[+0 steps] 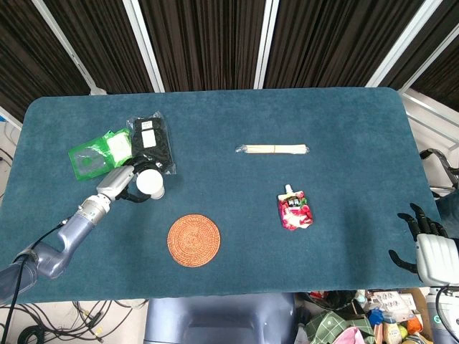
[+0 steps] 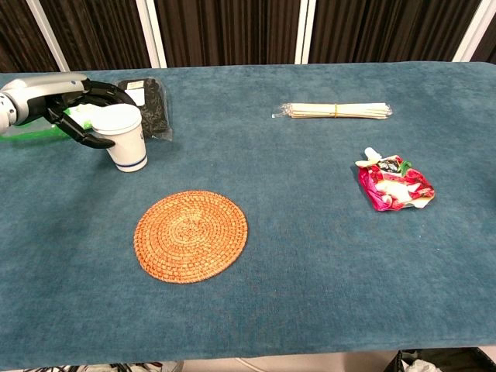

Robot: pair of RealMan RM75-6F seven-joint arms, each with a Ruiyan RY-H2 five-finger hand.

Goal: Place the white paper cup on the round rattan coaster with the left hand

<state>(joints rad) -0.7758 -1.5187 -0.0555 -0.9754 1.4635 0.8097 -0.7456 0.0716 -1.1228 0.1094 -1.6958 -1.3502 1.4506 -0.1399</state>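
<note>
White paper cup (image 1: 151, 183) stands upright on the teal tabletop (image 1: 344, 122), the left hand (image 1: 128, 185) curled around it; the right hand (image 1: 423, 240) idles, fingers apart. From the chest, the round rattan coaster (image 2: 191, 235) lies bare nearby: carrying remains.

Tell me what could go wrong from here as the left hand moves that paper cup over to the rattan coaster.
The left hand wraps the white paper cup near its rim, so a hard squeeze could crush it or let it slip. The black packet and green packet lie right beside the hand and might be dragged along. The cup could also land on the edge of the rattan coaster and tip.
</note>
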